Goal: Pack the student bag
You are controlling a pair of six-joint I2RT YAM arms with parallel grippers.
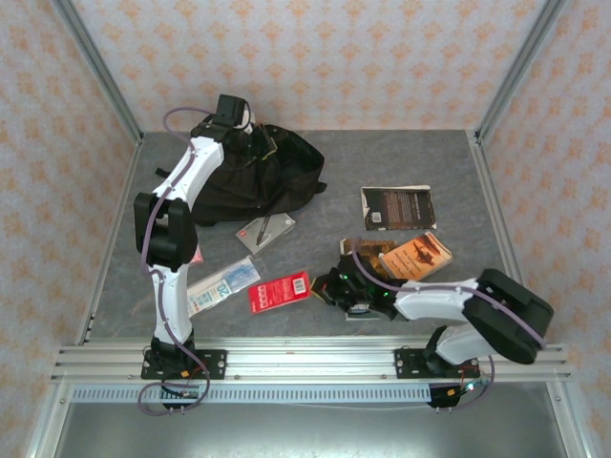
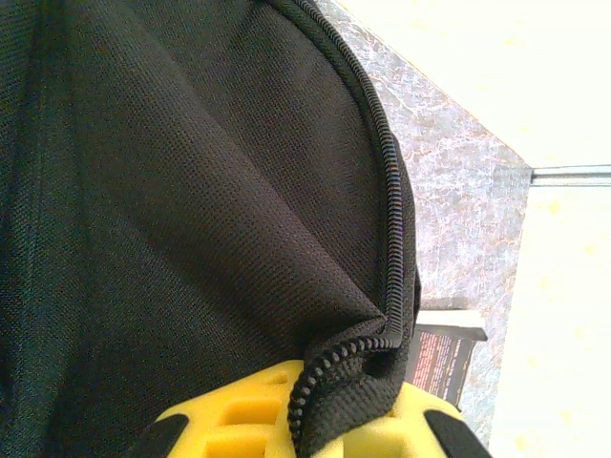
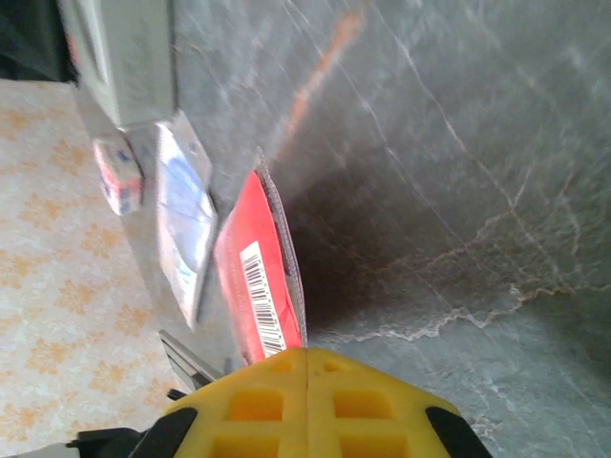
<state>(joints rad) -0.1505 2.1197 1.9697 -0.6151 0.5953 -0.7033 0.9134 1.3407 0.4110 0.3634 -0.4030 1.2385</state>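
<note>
student bag (image 1: 250, 179): a large black fabric backpack lying at the far left of the table (image 1: 434, 157), its rounded top toward the back wall; by far the biggest thing here.
bag zipper (image 2: 389, 181): seen from the left wrist, a toothed track curving along the edge of the black cloth and folding over at the bottom of the view.
left pincer (image 2: 344, 405): clenched on the student bag at its far end; a fold of cloth with the zipper edge sits between the yellow fingers (image 2: 258, 410).
left arm: reaches from its base at the near left edge up and over to the top of the bag.
grey packet (image 1: 266, 229): flat on the table just in front of the bag, touching its near edge.
clear packet (image 1: 224, 281): long with blue print, lying nearer the left arm, well clear of the bag.
red packet (image 1: 280, 292): flat, with a white barcode label, just right of the clear packet.
right pincer (image 3: 305, 367): clenched, yellow fingers pressed together with no gap, low over the table at the right edge of the red packet; the packet's near corner reaches the fingertips, but I cannot tell whether it is nipped.
dark book (image 1: 397, 207): lying flat to the right of the bag, well apart from it.
orange book (image 1: 420, 256): just in front of the dark book, beside the right arm's wrist.
</note>
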